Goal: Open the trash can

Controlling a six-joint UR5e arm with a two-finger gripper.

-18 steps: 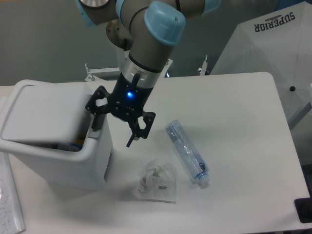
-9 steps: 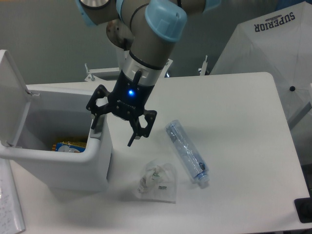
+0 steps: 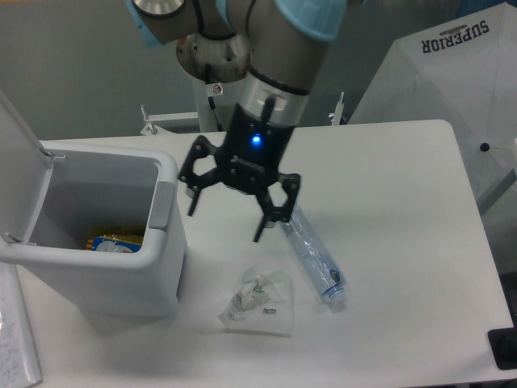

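Trash can (image 3: 121, 279) lid up, gripper (image 3: 227, 222) spread wide just right of it

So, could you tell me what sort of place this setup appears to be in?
Probably a robotics lab or test cell, not a home. An industrial arm with its end effector open works over a plain white table holding staged items: an open trash can, a plastic bottle and a clear bag.

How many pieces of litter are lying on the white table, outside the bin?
2: a clear plastic bottle to the right of the open gripper, and a crumpled clear plastic bag nearer the front edge. None seems hidden.
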